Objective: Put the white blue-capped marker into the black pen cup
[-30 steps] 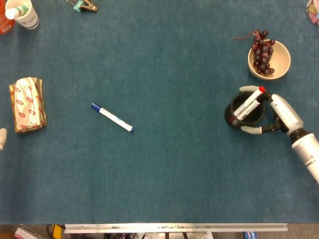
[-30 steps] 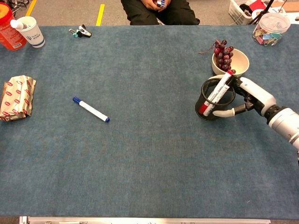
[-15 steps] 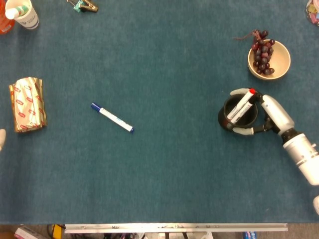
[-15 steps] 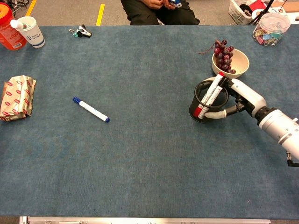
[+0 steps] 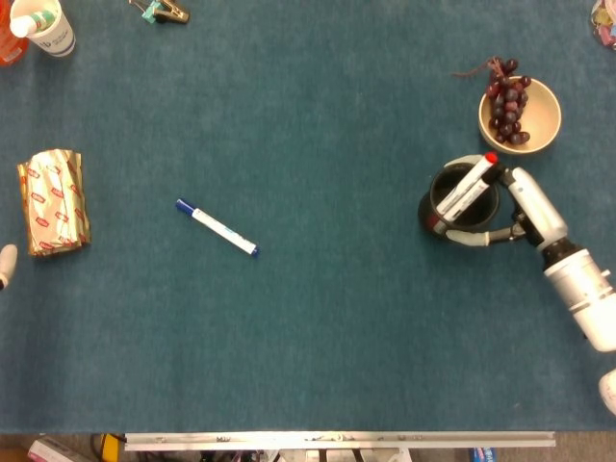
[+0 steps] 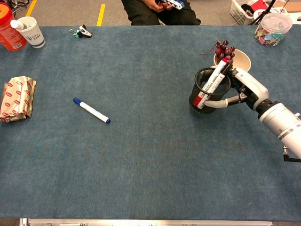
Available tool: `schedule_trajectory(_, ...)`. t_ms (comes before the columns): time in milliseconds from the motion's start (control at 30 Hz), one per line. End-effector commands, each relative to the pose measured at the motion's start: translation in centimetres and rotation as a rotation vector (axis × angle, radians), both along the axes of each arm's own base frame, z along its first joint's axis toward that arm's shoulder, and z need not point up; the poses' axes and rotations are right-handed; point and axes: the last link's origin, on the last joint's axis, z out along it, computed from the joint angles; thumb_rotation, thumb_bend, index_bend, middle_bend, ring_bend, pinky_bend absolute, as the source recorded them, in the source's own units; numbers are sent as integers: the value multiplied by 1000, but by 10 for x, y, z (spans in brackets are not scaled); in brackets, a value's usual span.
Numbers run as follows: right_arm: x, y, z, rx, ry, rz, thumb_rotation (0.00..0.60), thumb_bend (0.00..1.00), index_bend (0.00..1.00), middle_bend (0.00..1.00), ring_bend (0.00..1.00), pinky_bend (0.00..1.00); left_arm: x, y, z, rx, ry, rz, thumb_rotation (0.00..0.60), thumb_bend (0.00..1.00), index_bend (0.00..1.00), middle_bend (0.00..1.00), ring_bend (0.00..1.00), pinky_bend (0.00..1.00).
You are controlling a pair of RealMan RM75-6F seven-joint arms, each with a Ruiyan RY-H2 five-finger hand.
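The white blue-capped marker (image 5: pixel 217 227) (image 6: pixel 91 110) lies slanted on the blue cloth, left of centre, with nothing touching it. At the right, my right hand (image 5: pixel 525 207) (image 6: pixel 244 87) grips the black mesh pen cup (image 5: pixel 430 214) (image 6: pixel 210 96), its fingers wrapped around the wall. A red-capped white marker (image 5: pixel 474 185) (image 6: pixel 214 80) leans inside the cup. In the chest view the cup looks raised a little off the cloth. Only a pale sliver of my left hand (image 5: pixel 5 262) shows at the left edge of the head view; its fingers are hidden.
A tan bowl (image 5: pixel 549 120) (image 6: pixel 241 59) holding dark grapes (image 5: pixel 505 101) sits just behind the cup. A gold-and-red packet (image 5: pixel 53 202) lies at the left. A paper cup (image 6: pixel 32 32), an orange container (image 6: pixel 9 28) and a binder clip (image 6: pixel 81 32) stand along the far edge.
My right hand has carried the pen cup leftward and then a little toward the bowl and upward. The blue-capped marker has not moved.
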Motion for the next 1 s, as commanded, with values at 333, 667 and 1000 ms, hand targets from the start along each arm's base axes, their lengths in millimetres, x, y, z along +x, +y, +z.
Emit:
schedule_trajectory(333, 15, -1, 65, -93, -96, 13, 600, 317, 394, 417, 322, 313, 1, 34, -9, -176, 80, -109, 600, 282, 163, 50, 0, 52)
schedule_trajectory(667, 24, 1, 119, -158, -133, 9, 600, 347, 405, 430, 357, 353, -9, 70, -42, -413, 118, -239, 600, 282, 315, 195, 110, 106)
schedule_trajectory(1000, 19, 11, 148, -200, -126, -15, 600, 346, 411, 430, 357, 358, -4, 109, -92, -568, 238, -415, 600, 281, 331, 211, 119, 107)
